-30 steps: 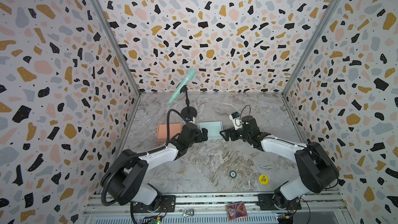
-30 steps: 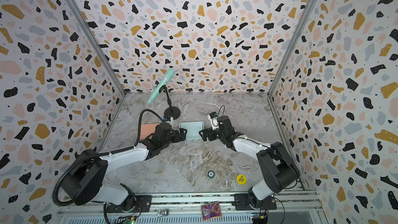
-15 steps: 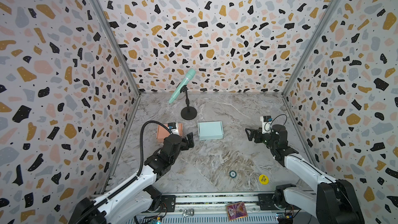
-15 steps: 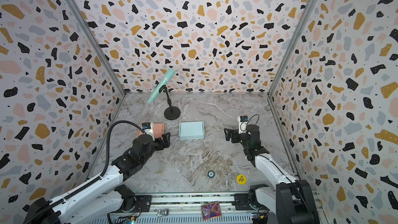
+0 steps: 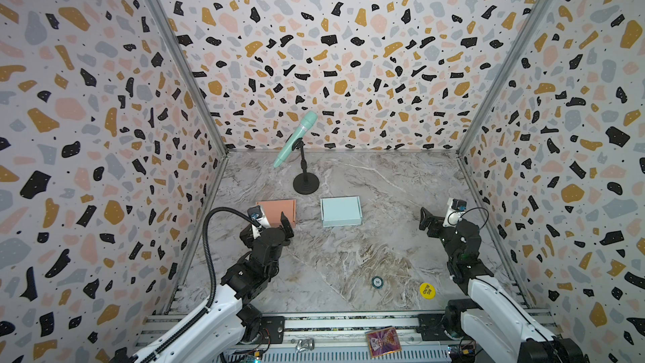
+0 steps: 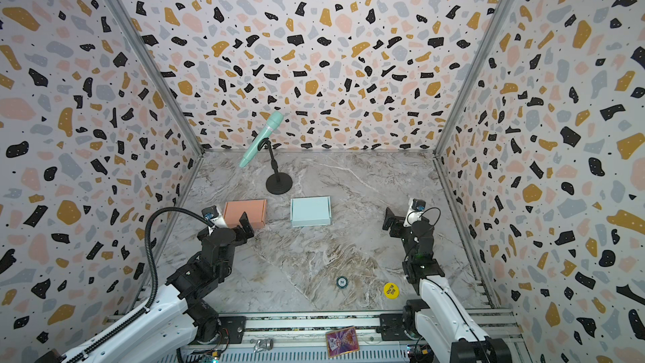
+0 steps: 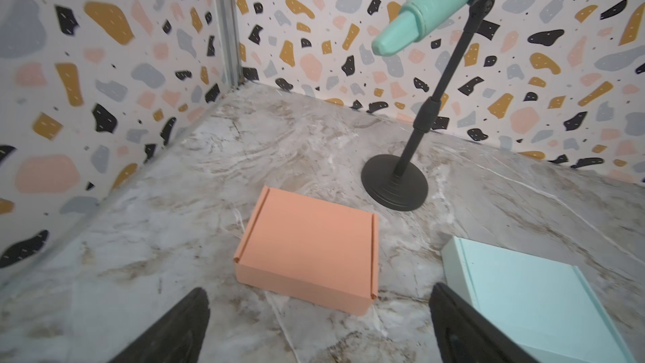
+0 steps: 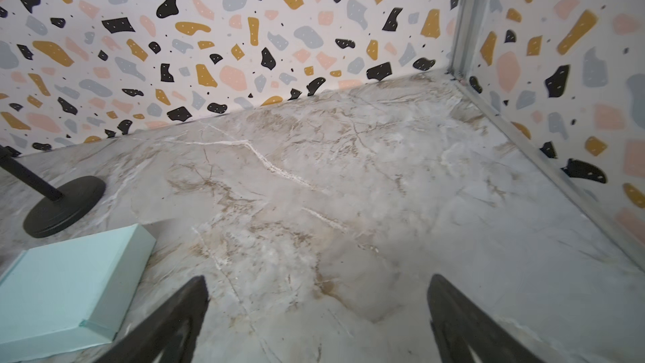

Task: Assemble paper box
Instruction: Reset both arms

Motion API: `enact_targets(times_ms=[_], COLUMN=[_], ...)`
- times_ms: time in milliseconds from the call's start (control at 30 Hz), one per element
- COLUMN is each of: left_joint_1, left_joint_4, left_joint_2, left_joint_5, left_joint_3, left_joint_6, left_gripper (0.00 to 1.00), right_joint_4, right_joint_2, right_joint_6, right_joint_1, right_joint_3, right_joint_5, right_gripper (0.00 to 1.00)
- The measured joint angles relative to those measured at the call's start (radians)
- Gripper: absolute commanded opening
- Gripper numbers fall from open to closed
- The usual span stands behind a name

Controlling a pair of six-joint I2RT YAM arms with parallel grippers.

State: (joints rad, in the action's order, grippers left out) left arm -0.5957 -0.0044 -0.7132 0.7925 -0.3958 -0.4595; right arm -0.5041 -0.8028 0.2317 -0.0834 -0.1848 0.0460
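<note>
Two closed paper boxes lie flat on the marble floor. The orange box [image 5: 275,209] [image 7: 307,249] is at the left and the light blue box [image 5: 341,211] [image 8: 66,284] is in the middle. My left gripper [image 5: 267,230] [image 7: 319,312] hovers open just in front of the orange box, touching nothing. Over at the right side my right gripper [image 5: 438,219] [image 8: 316,305] is open above bare floor, well clear of the blue box. Nothing is between either pair of fingers.
A mint microphone [image 5: 295,137] leans on a black stand whose round base [image 5: 306,183] sits behind the boxes. A poker chip [image 5: 377,281] and a yellow disc [image 5: 427,290] lie near the front. A card [image 5: 382,341] rests on the front rail. Patterned walls enclose three sides.
Both grippers were at the blue box a second ago. They have pulled back toward the front, left arm to the left and right arm to the right. The box stays in place.
</note>
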Motion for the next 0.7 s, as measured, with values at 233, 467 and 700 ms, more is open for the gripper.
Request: enact_targets(times_ms=[233, 467, 700], left_joint_1=[0.043, 0.182, 0.302], left_joint_4=[0.212, 0.456, 0.673], left_joint_2=[-0.033, -0.146, -0.314], left_joint_5=[0.09, 0.054, -0.043], left_joint_3=[0.11, 0.183, 0.183], left_joint_6=[0.175, 0.304, 0.372], left_gripper=[1.0, 1.0, 1.0], right_joint_4=[-0.13, -0.283, -0.495], right_joint_2=[-0.034, -0.143, -0.331], right_joint_6=[-0.083, -0.124, -0.128], right_joint_1=[0.014, 0.021, 0.024], right_joint_3=[0.064, 0.07, 0.104], right_joint_5=[0.025, 0.042, 0.055], right_gripper=[0.99, 0.99, 0.99])
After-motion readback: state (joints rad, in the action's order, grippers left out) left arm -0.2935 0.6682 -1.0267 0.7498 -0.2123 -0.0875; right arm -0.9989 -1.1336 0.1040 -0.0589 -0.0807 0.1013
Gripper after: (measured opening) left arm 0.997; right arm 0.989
